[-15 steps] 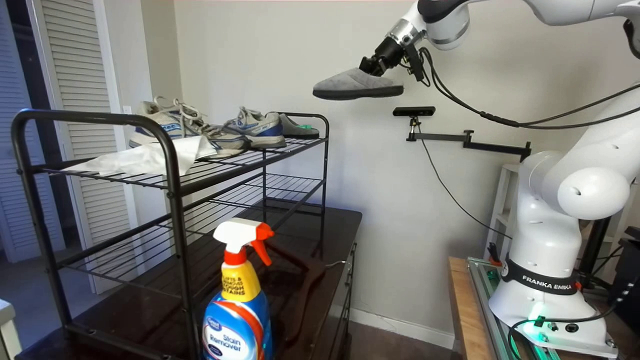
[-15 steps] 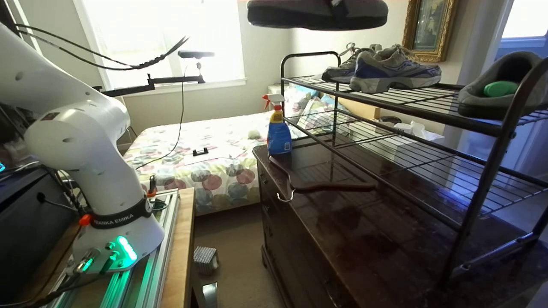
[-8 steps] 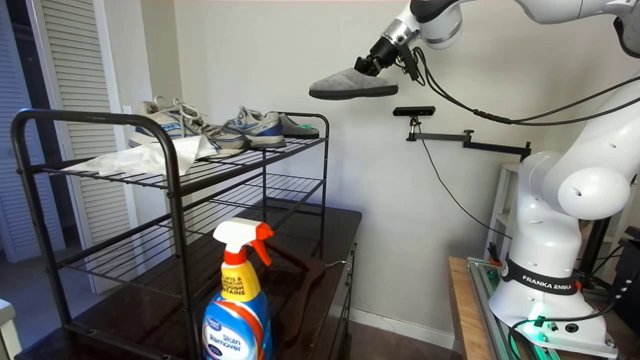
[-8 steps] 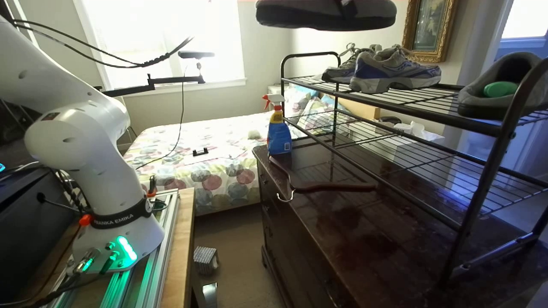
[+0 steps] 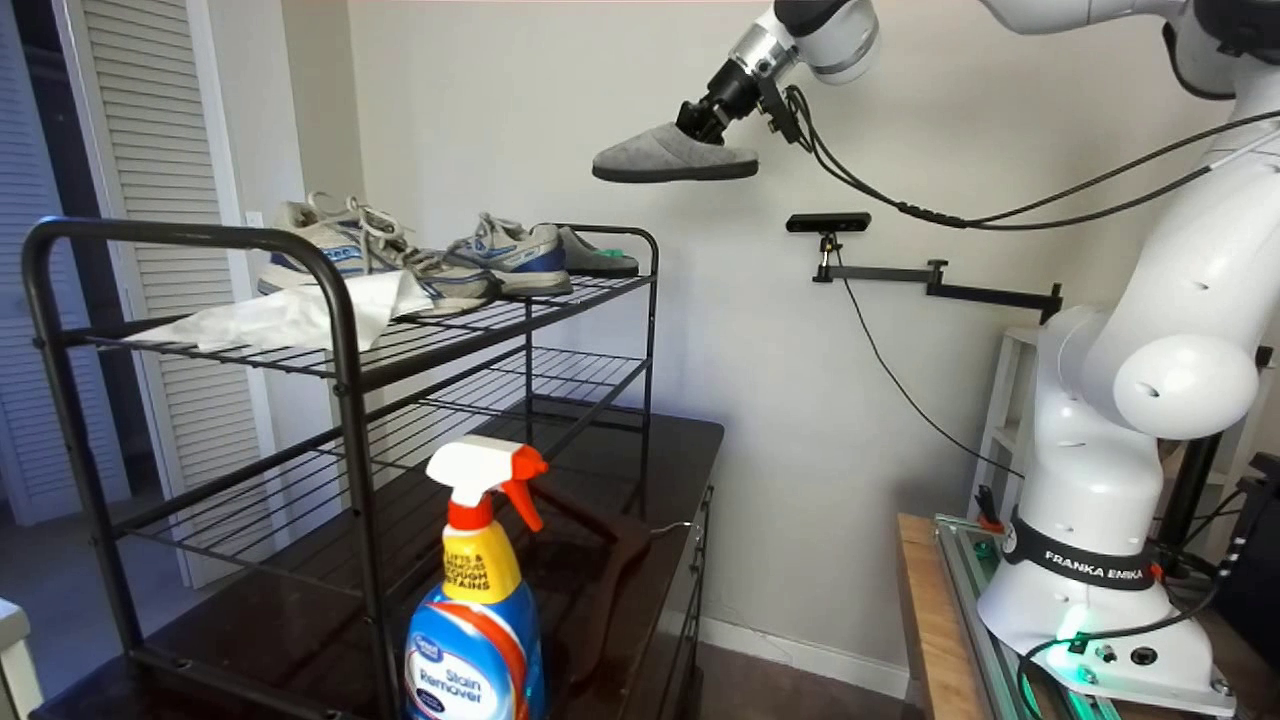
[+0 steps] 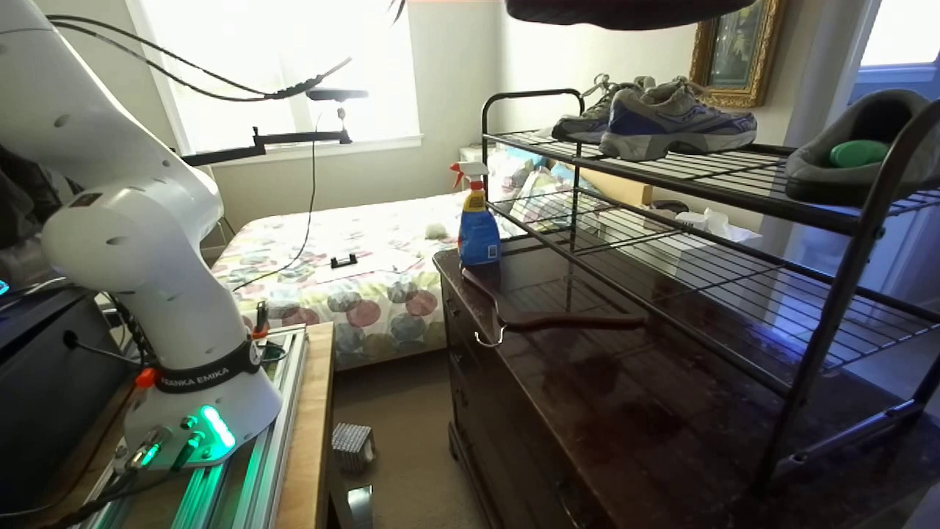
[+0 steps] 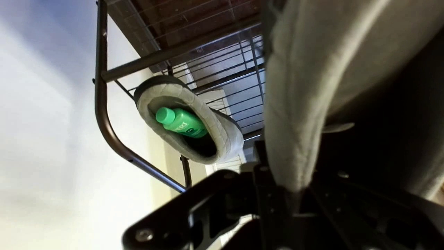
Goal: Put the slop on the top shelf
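The slop point(image 5: 660, 158) is a grey slip-on shoe with a flat dark sole. My gripper point(image 5: 700, 122) is shut on its upper edge and holds it roughly level in the air, higher than the rack. In an exterior view only the slop's sole point(image 6: 624, 11) shows at the top edge, and the gripper is out of that picture. In the wrist view the slop's fabric point(image 7: 295, 69) is pinched between the fingers of the gripper point(image 7: 291, 173). The top shelf point(image 5: 500, 332) is the rack's upper black wire tier, below the slop; it also shows in an exterior view point(image 6: 734, 192).
A matching grey shoe point(image 6: 815, 173) with a green bottle point(image 7: 185, 123) inside stands at one end of the top shelf. Grey-and-white sneakers point(image 6: 675, 125) and a white sheet point(image 5: 290, 318) lie along it. A spray bottle point(image 5: 475, 600) and hanger point(image 6: 565, 321) are on the dresser point(image 6: 609, 397).
The gripper and held slop have moved sideways toward the rack and slightly up. The slop stays gripped, and the shoes on the rack have not moved.
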Motion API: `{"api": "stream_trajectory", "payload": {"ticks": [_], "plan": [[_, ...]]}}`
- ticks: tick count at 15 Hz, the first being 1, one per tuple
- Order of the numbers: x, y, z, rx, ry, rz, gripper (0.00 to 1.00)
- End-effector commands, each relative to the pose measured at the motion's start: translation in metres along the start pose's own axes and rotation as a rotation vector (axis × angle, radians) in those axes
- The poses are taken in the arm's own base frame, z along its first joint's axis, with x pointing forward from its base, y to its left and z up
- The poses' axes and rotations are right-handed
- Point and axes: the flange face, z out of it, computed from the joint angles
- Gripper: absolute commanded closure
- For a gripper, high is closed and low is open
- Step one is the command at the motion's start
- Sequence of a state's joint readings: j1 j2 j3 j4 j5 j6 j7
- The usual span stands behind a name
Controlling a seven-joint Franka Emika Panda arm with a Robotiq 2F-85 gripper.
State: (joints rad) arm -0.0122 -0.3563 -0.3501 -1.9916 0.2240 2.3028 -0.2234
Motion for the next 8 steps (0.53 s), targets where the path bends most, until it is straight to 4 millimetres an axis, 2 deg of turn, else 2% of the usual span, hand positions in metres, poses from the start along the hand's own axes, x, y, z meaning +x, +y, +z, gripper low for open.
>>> {"api": "stream_trajectory", "payload": {"ticks": [1, 5, 8], "plan": [[0.053, -0.011, 0.019, -0.001, -0.038, -0.089, 0.99], [0.087, -0.035, 0.053, 0.063, -0.109, -0.137, 0.99], [0.109, -0.045, 0.077, 0.089, -0.134, -0.092, 0.99]]}}
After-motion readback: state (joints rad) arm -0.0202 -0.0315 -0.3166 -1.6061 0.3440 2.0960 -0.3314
